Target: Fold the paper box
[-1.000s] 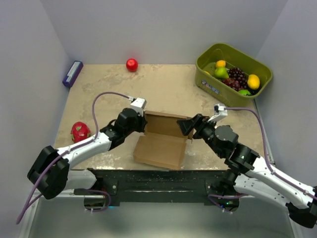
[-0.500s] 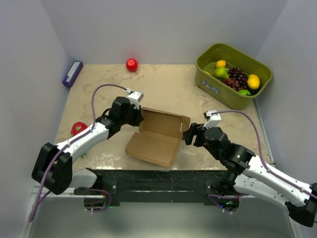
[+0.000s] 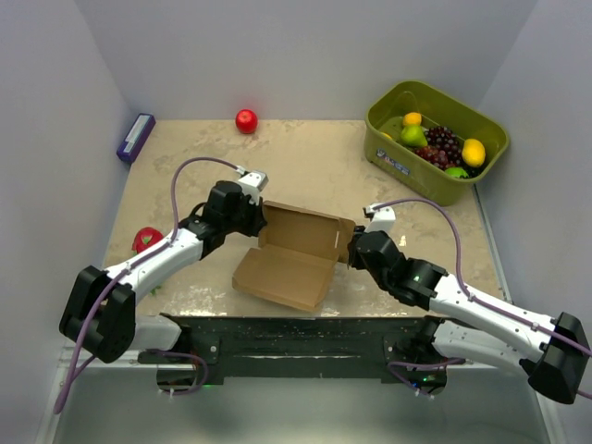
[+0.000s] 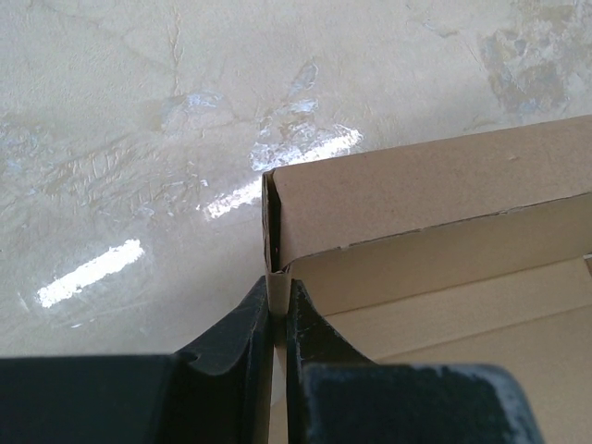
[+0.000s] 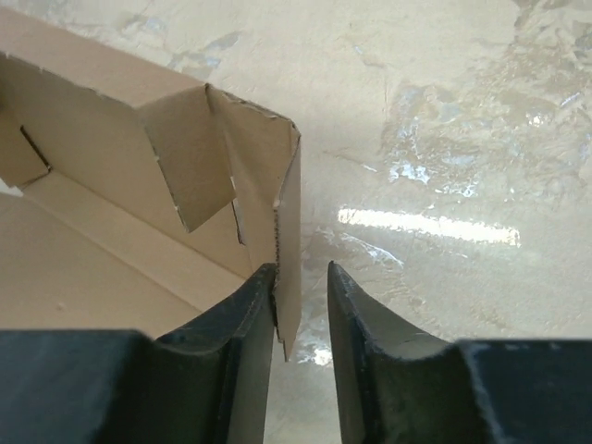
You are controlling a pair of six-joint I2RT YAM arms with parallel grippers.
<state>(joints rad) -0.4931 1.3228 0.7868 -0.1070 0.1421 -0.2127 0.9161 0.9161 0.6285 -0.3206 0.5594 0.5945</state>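
paper box (image 4: 416,199) corner in left end effector (image 4: 279,289)

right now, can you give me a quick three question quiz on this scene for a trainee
1. True or false: the left gripper is shut on a wall of the paper box.
2. Where is the red round fruit? A: in the green bin. B: on the table near its far edge. C: inside the box.
3. Have the jaws of the right gripper closed fully on the box wall between them?

Key
1. True.
2. B.
3. No. The wall touches one finger and a gap shows beside the other.
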